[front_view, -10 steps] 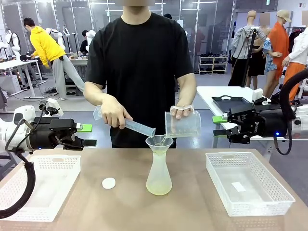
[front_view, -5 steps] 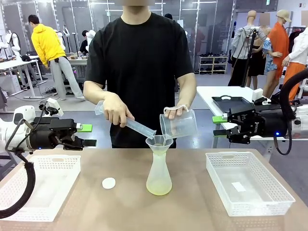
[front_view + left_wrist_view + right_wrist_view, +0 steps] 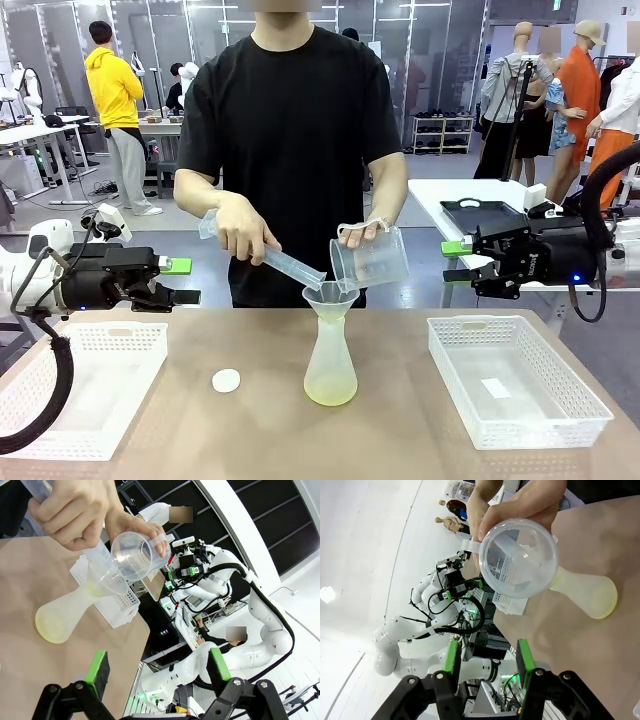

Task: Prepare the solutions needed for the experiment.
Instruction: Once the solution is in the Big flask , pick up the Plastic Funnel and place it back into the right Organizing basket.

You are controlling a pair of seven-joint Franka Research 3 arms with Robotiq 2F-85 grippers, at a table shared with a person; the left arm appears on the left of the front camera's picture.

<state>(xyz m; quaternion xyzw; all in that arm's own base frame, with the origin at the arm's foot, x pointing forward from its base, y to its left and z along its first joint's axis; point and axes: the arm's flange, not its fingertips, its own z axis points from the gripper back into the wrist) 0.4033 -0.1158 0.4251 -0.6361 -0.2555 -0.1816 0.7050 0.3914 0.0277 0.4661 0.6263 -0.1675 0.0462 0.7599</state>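
Pale yellow-green solutions (image 3: 330,392) lay shallow in the flask (image 3: 330,350) at centre frame, with a funnel (image 3: 330,294) in its neck. Above it, one hand (image 3: 240,232) tilted a cylinder (image 3: 292,266) and the other hand (image 3: 368,231) a beaker (image 3: 374,264). The left gripper (image 3: 188,281), mid-left, gaped wide and empty. The right gripper (image 3: 452,262), mid-right, stood partly open and empty.

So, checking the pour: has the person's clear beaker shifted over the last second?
Yes. The beaker has moved slightly toward picture left, closer over the funnel, which sits in the unmoved flask.
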